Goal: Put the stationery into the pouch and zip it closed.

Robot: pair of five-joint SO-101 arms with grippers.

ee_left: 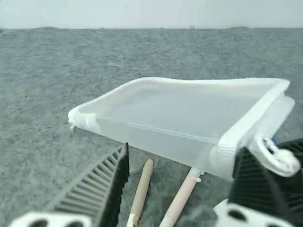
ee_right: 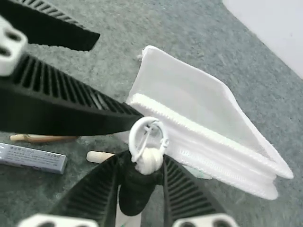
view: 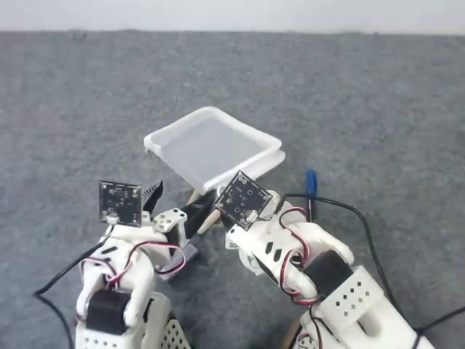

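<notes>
Grey carpet-like surface, pale wall behind. Right gripper: narrowed to a pinch on the zip pull, a white bead with a ring, at one corner of the pouch. Pouch: translucent white, hanging tilted off the surface from that pinch, zip line running away from the right gripper along the near edge; open or closed, impossible to tell. Left gripper: spread wide, gripping nothing, low in front of the pouch, one finger ending just beside the zip pull. Two beige pens flat on the surface under the raised pouch, side by side, long axes pointing from the left gripper toward the pouch, so crosswise to its opening. Small grey bar, possibly an eraser, near them. Blue pen well apart, on the outer side of the right arm. Judged: no stationery visibly inside yet; beige pens nearer the left arm and directly ahead of and below it, but the left arm about to grip the pouch's corner by the zip, with the right arm occupied by the pouch.
</notes>
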